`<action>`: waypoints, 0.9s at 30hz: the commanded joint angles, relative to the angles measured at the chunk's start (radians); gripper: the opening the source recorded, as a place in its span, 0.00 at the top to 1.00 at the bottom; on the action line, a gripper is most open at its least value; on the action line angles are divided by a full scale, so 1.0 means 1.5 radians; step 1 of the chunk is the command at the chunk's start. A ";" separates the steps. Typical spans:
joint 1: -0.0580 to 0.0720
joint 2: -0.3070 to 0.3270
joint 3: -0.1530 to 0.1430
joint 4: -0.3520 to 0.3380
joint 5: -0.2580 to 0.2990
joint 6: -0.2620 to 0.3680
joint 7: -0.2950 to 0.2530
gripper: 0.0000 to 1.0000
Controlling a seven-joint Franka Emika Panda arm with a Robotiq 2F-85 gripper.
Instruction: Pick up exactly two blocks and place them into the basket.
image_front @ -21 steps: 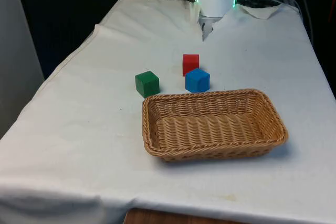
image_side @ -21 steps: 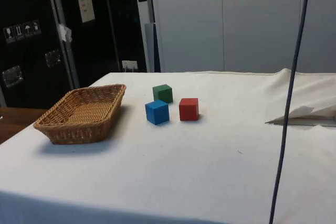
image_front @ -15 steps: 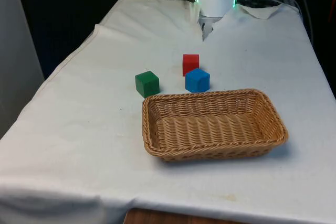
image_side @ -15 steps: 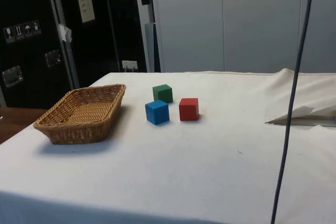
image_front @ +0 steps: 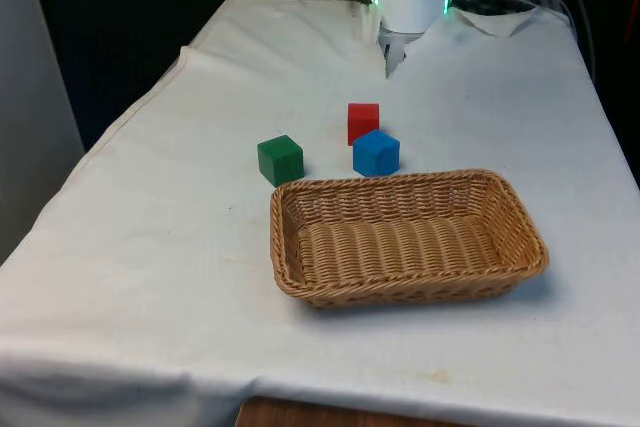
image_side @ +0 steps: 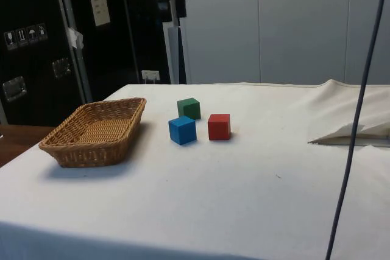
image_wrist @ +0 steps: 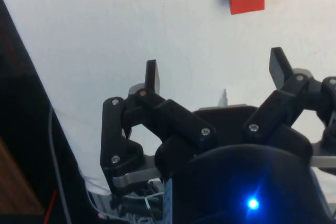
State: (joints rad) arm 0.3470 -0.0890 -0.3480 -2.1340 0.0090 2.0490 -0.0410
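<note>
A: Status?

B: Nothing in the basket (image_front: 290,247) yet. It sits on the table (image_front: 150,247) in the lower middle of the front view, long side across the frame, wicker, no blocks inside.

A: Blocks?

B: Three, all on the cloth just behind the basket's far rim. Green block (image_front: 280,160) towards the front view's left, blue block (image_front: 376,152) close to the rim, red block (image_front: 363,122) just behind the blue one, near it or touching; can't say which from here. In the side view they cluster mid-frame, basket to their left.

A: Hand?

B: Hand (image_wrist: 215,72) is spread wide and carrying nothing, bare cloth between the fingers (image_wrist: 151,75). It's up off the table, looking down.

A: What does it see?

B: The red block, at the upper right of the wrist frame, well clear of the fingertips and ahead of them, offset towards one finger rather than centred in the gap.

A: So next?

B: My read: it has to travel forward until the block sits between the fingers, then drop. Red looks the nearest candidate. The neighbouring blue block leaves little room on that side, so I'd close across the free faces. Exactly two go in; the third stays out.
</note>
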 commanded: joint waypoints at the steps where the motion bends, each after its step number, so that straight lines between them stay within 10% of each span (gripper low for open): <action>1: 0.000 -0.005 0.000 -0.010 -0.001 0.009 0.000 0.00; 27: -0.009 -0.005 -0.061 -0.171 0.004 0.195 -0.063 0.00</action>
State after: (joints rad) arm 0.3350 -0.0910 -0.4400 -2.3820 0.0080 2.3300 -0.1300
